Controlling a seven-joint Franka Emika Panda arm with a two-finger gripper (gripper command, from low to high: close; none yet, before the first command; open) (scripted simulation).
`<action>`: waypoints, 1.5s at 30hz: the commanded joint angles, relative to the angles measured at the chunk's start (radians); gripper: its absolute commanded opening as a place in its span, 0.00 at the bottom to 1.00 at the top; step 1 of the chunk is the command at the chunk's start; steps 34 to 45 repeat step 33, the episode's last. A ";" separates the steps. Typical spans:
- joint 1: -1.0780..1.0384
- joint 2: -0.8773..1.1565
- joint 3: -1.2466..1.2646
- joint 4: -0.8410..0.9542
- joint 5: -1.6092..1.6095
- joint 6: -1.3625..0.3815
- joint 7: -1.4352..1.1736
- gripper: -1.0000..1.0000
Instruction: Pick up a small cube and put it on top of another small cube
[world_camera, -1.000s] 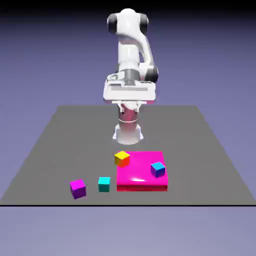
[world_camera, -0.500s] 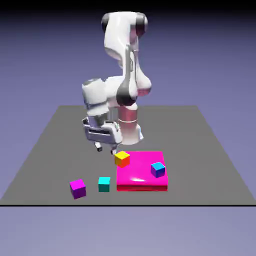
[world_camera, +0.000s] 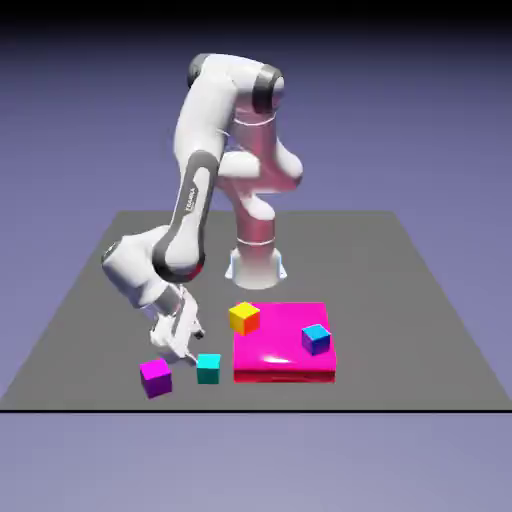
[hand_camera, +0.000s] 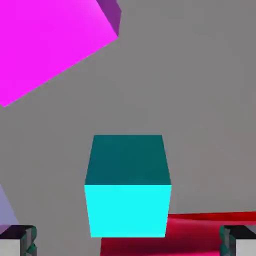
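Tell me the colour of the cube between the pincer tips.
Cyan; clearest in the hand view.

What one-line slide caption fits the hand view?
Open gripper lined up on the cyan cube, with the magenta cube beyond.

My arm (world_camera: 190, 200) is no longer folded up high by its base; over the last second it swings out and down toward the exterior view's left and leans low over the table (world_camera: 420, 300). The gripper (world_camera: 186, 350), which sat tucked under the wrist above the base a second ago and hung near the yellow cube half a second ago, now sits low between the magenta cube (world_camera: 155, 377) and the cyan cube (world_camera: 208, 368), just beside the cyan one. Its jaws open to their widest during the swing.
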 joint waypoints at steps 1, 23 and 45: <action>0.000 0.033 0.019 0.005 0.033 0.022 -0.022 0.50; -0.041 -0.444 0.243 -0.061 -0.810 -0.441 -0.246 0.00; -0.035 -0.413 0.264 -0.157 -0.823 -0.319 -0.272 1.00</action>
